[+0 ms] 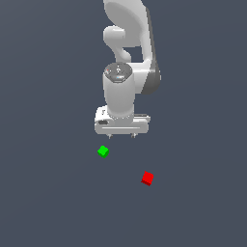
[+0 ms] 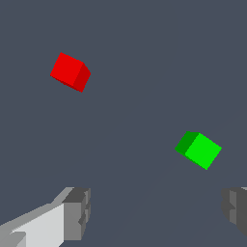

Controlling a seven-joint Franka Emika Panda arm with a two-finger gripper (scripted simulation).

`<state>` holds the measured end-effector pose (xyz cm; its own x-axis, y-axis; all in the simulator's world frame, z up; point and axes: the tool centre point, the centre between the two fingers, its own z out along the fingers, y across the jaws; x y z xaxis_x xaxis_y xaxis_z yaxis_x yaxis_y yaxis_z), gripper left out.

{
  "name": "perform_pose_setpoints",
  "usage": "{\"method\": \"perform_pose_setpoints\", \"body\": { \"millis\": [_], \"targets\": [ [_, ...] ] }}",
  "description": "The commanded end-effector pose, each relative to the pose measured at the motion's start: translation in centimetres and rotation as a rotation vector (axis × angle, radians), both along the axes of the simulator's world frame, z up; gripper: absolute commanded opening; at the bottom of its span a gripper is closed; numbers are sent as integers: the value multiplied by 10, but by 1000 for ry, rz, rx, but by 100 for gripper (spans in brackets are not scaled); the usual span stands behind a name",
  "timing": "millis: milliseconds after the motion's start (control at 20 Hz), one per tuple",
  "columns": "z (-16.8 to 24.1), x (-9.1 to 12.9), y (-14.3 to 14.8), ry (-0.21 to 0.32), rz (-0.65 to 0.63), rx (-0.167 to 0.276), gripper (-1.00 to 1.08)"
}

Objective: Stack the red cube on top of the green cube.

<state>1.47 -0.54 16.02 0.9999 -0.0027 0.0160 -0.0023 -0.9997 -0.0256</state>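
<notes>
Nothing is stacked yet: the red cube sits well apart from the green cube. The hand hangs spread and empty, nearer the green cube, so the whole pick and stack remains.

The white Panda arm reaches in from the far side of the scene and bends at its wrist so that the hand points straight down. The claw hangs in the air with its two short fingers spread wide apart and nothing between them. In the wrist view, both grey fingertip pads show, well apart.
</notes>
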Motion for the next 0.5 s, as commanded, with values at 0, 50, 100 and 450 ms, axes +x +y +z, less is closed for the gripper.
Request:
{"method": "perform_pose_setpoints", "body": {
  "millis": [0, 50, 100, 450],
  "targets": [
    [0, 0, 0, 0, 0, 0, 100],
    [0, 0, 0, 0, 0, 0, 100],
    [0, 0, 1, 0, -2, 0, 100],
    [-7, 8, 11, 2, -33, -2, 100]
  ]
}}
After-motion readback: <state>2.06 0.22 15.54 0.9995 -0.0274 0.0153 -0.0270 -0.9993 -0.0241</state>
